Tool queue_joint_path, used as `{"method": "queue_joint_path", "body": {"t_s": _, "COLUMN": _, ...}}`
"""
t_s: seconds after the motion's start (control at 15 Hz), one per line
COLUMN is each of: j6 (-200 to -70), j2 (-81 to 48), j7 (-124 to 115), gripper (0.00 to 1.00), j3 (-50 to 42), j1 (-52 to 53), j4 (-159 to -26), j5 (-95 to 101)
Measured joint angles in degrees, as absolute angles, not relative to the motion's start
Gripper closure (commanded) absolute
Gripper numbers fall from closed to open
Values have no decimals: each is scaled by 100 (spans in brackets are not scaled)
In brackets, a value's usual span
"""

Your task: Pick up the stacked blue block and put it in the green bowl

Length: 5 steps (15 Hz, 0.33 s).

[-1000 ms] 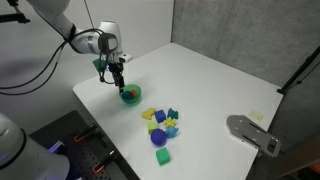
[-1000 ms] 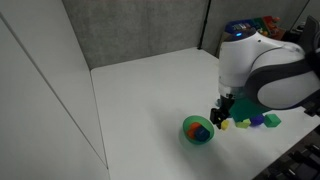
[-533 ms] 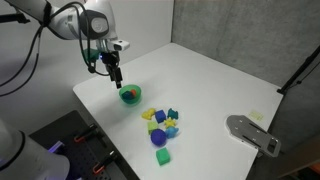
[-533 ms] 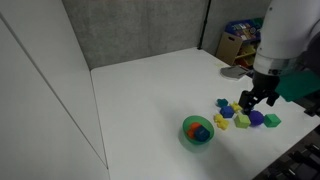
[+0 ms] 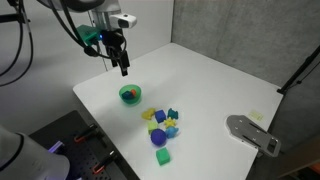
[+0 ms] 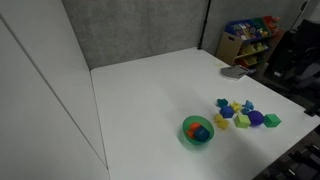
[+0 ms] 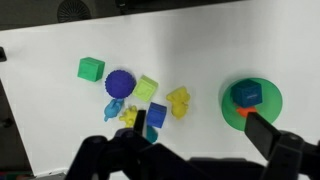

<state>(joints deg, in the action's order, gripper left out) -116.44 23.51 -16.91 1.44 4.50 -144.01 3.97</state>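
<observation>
The dark blue block (image 7: 246, 93) lies inside the green bowl (image 7: 227, 102), next to a small orange piece. The bowl also shows in both exterior views (image 5: 136, 98) (image 6: 186, 128), with the blue block in it (image 6: 202, 131). My gripper (image 5: 123, 68) hangs high above the table, up and to one side of the bowl. In the wrist view its two dark fingers (image 7: 200, 128) stand wide apart with nothing between them. The gripper itself does not show clearly in the exterior view with the shelf.
A loose cluster of blocks (image 5: 162, 120) lies near the bowl: a green cube (image 7: 91, 68), a purple round block (image 7: 119, 83), a blue cube (image 7: 157, 114) and yellow pieces (image 7: 179, 101). A grey device (image 5: 250, 132) sits at the table's far corner.
My gripper has risen from just over the bowl and moved away from it. The arm has swung out of the exterior view where it filled the right side.
</observation>
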Motion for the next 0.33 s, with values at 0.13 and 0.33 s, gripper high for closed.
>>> {"method": "queue_joint_path", "body": {"t_s": 0.13, "j6": -11379, "j2": 2549, "j7": -1438, "gripper": 0, "j3": 118, "j1": 398, "j4": -14274, "j5": 129}}
{"method": "queue_joint_path", "body": {"t_s": 0.33, "j6": -11069, "j2": 2760, "j7": -1299, "gripper": 0, "j3": 116, "j1": 383, "j4": -14152, "j5": -93}}
